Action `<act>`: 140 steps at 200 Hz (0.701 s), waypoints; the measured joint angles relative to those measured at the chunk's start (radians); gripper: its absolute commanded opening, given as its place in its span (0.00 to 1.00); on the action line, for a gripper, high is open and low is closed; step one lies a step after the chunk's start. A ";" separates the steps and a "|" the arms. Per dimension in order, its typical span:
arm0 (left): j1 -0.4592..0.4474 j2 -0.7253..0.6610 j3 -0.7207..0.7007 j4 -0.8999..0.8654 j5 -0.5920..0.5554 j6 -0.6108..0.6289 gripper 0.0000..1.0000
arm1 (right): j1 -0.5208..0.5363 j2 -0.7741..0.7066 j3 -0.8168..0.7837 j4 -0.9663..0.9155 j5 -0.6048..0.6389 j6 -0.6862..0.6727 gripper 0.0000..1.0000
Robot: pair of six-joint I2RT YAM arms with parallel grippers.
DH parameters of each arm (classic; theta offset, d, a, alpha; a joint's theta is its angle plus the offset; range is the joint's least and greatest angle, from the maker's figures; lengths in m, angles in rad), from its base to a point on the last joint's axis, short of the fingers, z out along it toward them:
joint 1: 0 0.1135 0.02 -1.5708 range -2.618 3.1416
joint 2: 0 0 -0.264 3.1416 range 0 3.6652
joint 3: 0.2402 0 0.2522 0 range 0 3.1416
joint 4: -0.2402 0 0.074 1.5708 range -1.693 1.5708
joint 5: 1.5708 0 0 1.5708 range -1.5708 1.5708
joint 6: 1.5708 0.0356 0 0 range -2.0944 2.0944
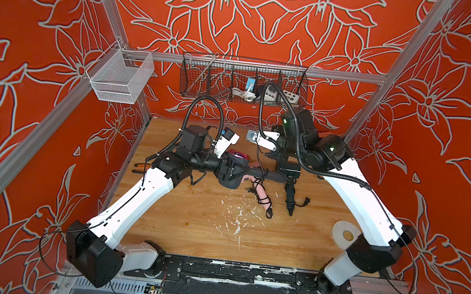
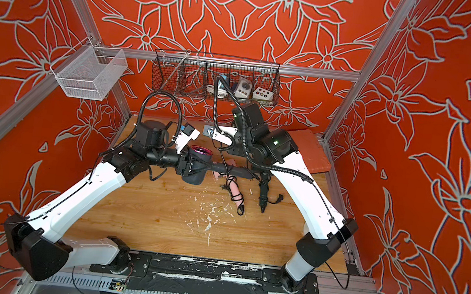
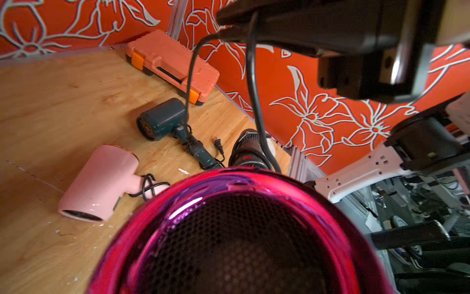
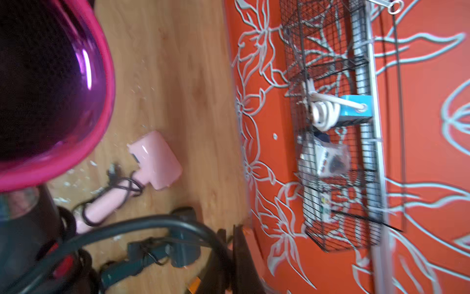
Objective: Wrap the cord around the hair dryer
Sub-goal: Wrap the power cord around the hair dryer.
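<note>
The hair dryer [image 1: 231, 180], black with a shiny magenta ring [image 3: 178, 193] round its mesh end, hangs level above the table in both top views. My left gripper [image 1: 229, 169] is closed on its barrel; in the left wrist view the ring fills the lower middle of the frame and hides the jaws. The dryer's handle [image 3: 244, 150] points toward the right arm. Its black cord [image 3: 252, 76] rises from the handle's end to my right gripper [image 4: 234, 254], which is shut on it. A second strand of cord [image 3: 189, 76] hangs down from that grip. The cord's plug end is hidden.
A pink hair dryer [image 1: 263, 197] and a dark teal one [image 1: 290, 193] lie on the wooden table [image 1: 204, 225] below the handle, each with its cord wound on. An orange tool case [image 3: 173, 63] sits by the right wall, a tape roll [image 1: 345, 234] near the right arm. A wire basket [image 1: 241, 94] hangs at the back.
</note>
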 measured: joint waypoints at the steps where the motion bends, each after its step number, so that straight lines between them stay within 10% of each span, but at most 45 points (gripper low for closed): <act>1: 0.000 -0.003 -0.005 0.007 0.003 -0.005 0.00 | -0.006 0.000 0.000 -0.003 -0.017 0.004 0.00; 58: 0.000 -0.047 -0.086 0.309 0.142 -0.217 0.00 | -0.241 0.056 -0.002 -0.113 -0.639 0.114 0.01; 140: 0.039 0.011 -0.111 0.658 0.242 -0.473 0.00 | -0.314 0.056 -0.178 -0.107 -0.871 0.157 0.62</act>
